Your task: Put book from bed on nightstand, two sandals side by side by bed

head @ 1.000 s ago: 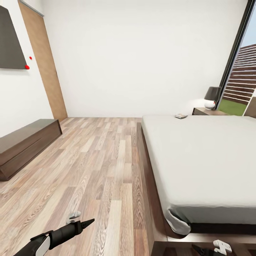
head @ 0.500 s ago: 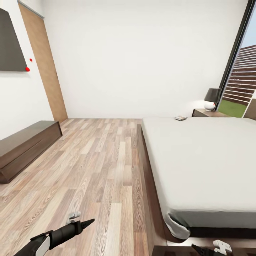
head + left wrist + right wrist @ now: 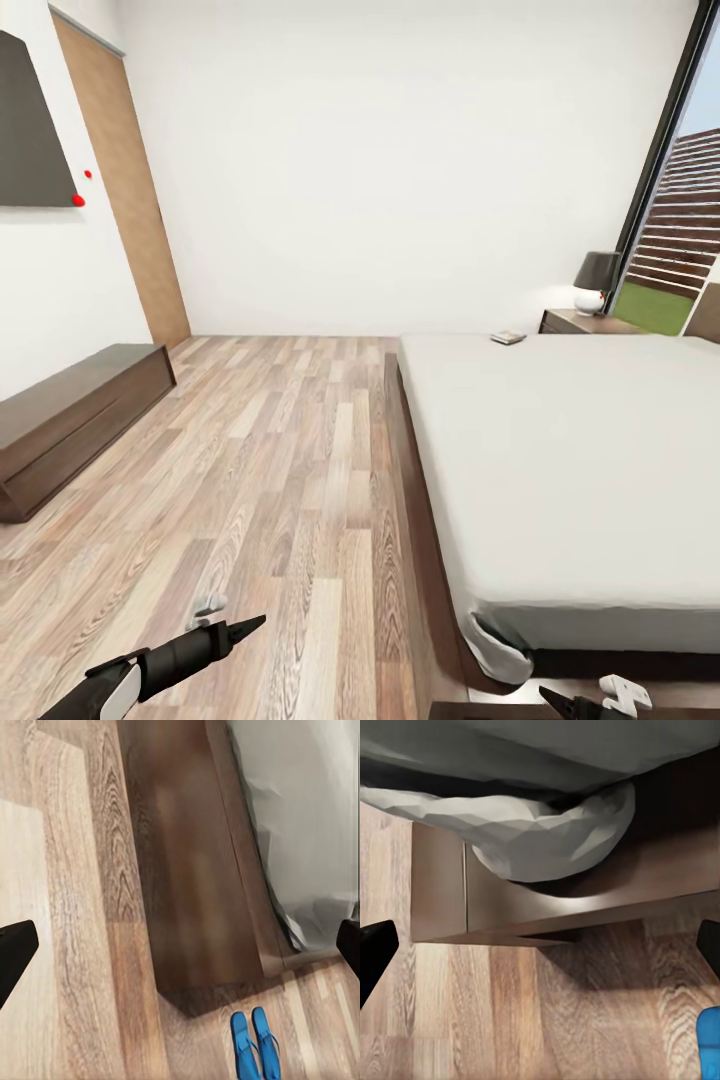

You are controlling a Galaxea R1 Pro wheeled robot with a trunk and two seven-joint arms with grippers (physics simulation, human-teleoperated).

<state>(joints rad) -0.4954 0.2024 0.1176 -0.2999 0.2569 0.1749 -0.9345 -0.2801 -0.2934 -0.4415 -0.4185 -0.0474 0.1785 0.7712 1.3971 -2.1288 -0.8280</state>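
Head view: book [image 3: 508,338] lies far ahead of my right gripper [image 3: 590,702], at bed's [image 3: 570,450] far corner, near nightstand [image 3: 580,321]. Left gripper [image 3: 225,620] high over floor.

Left wrist view: my fingers wide apart, empty; sandals [image 3: 255,1044] paired, side by side, beyond bed-frame corner.

Right wrist view: fingers spread, empty; blue sandal edge [image 3: 709,1042] beside one finger.
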